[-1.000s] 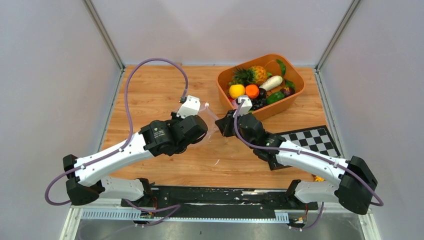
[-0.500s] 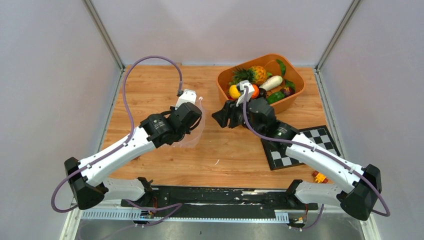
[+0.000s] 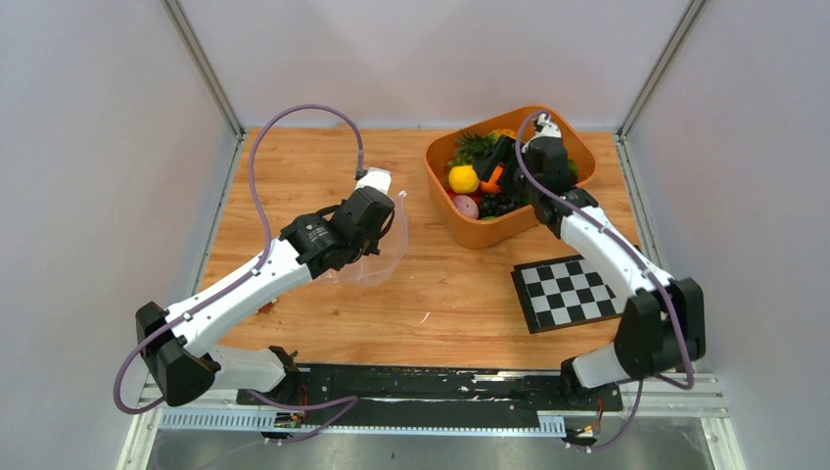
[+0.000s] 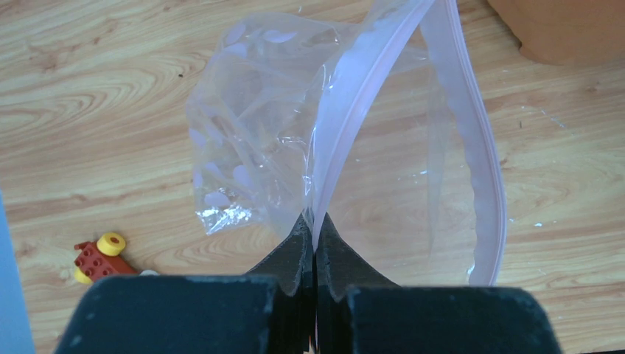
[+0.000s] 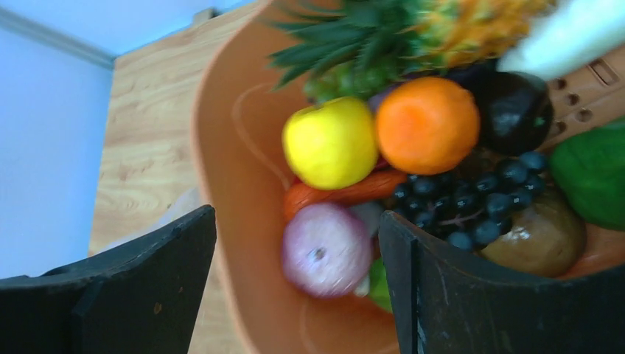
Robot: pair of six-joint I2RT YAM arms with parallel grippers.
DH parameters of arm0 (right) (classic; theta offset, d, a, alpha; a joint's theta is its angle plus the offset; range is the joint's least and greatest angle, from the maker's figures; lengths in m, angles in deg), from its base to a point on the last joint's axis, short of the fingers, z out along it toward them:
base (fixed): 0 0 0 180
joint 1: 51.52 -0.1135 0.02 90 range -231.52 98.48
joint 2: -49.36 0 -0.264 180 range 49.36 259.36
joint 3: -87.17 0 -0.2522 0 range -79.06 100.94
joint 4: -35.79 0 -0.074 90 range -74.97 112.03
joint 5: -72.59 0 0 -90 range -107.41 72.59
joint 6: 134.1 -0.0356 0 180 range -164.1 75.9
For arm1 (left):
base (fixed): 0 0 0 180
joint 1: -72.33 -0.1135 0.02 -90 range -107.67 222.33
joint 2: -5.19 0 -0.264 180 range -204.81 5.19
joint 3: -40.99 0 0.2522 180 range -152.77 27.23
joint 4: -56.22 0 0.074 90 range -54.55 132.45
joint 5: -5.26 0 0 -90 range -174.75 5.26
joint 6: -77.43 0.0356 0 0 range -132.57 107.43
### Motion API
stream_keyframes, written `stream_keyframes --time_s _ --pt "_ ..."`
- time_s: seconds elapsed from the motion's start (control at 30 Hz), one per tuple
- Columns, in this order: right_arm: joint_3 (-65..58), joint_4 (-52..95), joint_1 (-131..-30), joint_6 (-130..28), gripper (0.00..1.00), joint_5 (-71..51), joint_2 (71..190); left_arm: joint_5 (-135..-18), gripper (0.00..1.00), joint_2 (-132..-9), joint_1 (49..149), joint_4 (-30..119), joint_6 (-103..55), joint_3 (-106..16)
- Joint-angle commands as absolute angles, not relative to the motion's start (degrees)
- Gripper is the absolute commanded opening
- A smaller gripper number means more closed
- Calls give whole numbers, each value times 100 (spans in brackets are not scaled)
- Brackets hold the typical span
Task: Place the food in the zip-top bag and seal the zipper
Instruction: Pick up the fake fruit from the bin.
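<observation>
Top view: the zip-top bag (image 3: 377,259) droops from the left gripper (image 3: 387,208), near the orange tub (image 3: 438,196).
Left wrist: jaws clamped on the zipper (image 4: 346,140). The film is thin and slippery, so hold it by the strip.
Right wrist: the right gripper (image 5: 295,251) is spread and empty over the food (image 5: 329,142) in the tub. The pieces look light, rigid and smooth — grasp across the middle.

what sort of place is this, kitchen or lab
Probably a robot lab cell, not a kitchen: plain panels wall in the wooden table, a checkerboard mat lies on it, and the orange tub holds toy food.

Wooden table (image 3: 303,166) between plain pale grey walls (image 3: 98,147)
</observation>
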State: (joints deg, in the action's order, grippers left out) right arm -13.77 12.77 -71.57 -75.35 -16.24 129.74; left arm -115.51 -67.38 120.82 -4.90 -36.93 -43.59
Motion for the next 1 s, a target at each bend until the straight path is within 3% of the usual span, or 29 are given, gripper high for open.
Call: stream_keyframes --time_s 0.0,0.27,0.6,0.8,0.97 --pt "-914 1694 -6684 -8613 81 -1250 13700 -11259 0 -6742 11986 -65 -3512 -4457" --pt "293 1661 -6619 -9900 83 -1617 15145 -10794 0 -6712 11702 242 -3403 -4393" --pt "179 1896 -6623 -12251 83 -2095 15729 -10527 0 -6823 11627 256 -3446 -4450" --pt "526 2486 -6627 -12669 80 -2128 16352 -10491 0 -6802 11618 228 -3627 -4372" --pt "502 3122 -6641 -12744 37 -1832 16641 -10364 0 -6805 11618 78 -3708 -4445"
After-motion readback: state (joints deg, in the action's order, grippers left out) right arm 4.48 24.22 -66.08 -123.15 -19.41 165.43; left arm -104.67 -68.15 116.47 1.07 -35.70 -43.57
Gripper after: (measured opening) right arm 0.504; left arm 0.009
